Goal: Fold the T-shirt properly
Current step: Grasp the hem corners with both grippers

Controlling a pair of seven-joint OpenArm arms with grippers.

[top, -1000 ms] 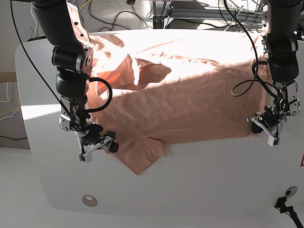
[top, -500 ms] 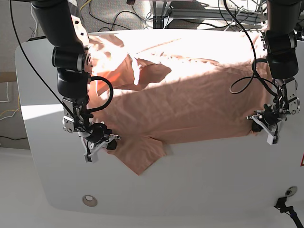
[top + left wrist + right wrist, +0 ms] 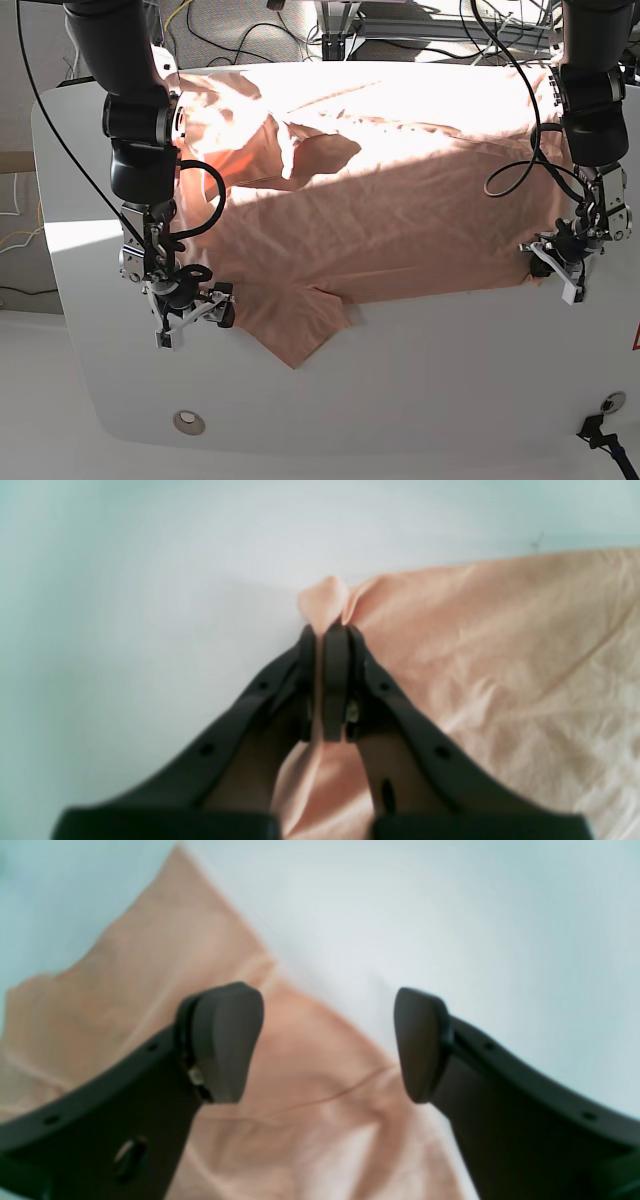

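Observation:
The salmon-pink T-shirt (image 3: 400,210) lies spread and wrinkled across the white table (image 3: 450,380), one sleeve (image 3: 300,330) pointing to the front. My left gripper (image 3: 562,268) is at the shirt's right front corner. In the left wrist view the gripper (image 3: 327,630) is shut on a pinched fold of the shirt (image 3: 500,655). My right gripper (image 3: 195,318) is open at the shirt's left edge, beside the sleeve. In the right wrist view the gripper (image 3: 325,1040) is wide open just above the shirt's edge (image 3: 150,990), holding nothing.
A round hole (image 3: 187,422) sits near the table's front left edge. Cables and a metal frame (image 3: 400,30) lie behind the table. Bare white table runs along the front, below the shirt.
My right gripper has shifted a little to the left, away from the sleeve, and stays open. My left gripper has stayed shut on the shirt's corner.

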